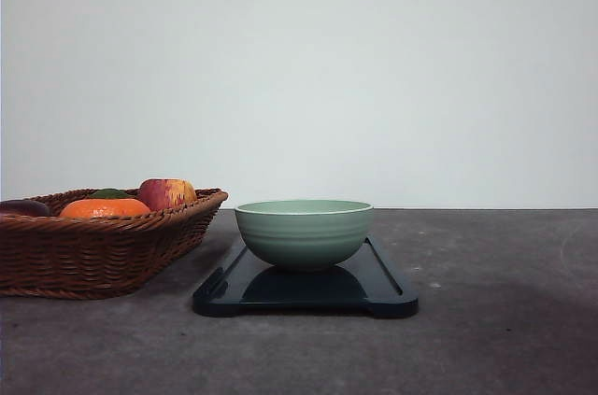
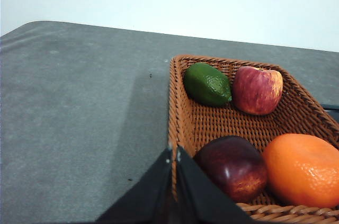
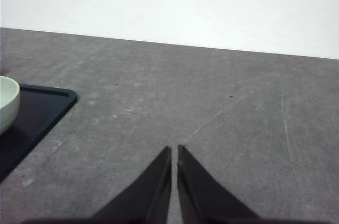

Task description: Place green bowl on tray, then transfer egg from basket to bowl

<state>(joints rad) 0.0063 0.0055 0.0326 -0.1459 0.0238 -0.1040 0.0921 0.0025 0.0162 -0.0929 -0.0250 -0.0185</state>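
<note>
From the front, the green bowl [image 1: 304,232] stands on the tray [image 1: 392,294], just beside the basket [image 1: 93,250]. At the left wrist, the left gripper [image 2: 174,155] is closed and empty at the basket rim; I cannot see the egg, so it should open and search behind the fruit. At the right wrist, the right gripper [image 3: 174,152] is closed, empty, over bare table.

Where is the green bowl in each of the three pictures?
Front view: the green bowl sits in the middle, on the tray, right of the basket.
Left wrist view: the bowl is not in it; the basket with fruit is.
Right wrist view: a slice of the bowl at the left edge, on the tray.
Shared landmark: the tray.
</note>
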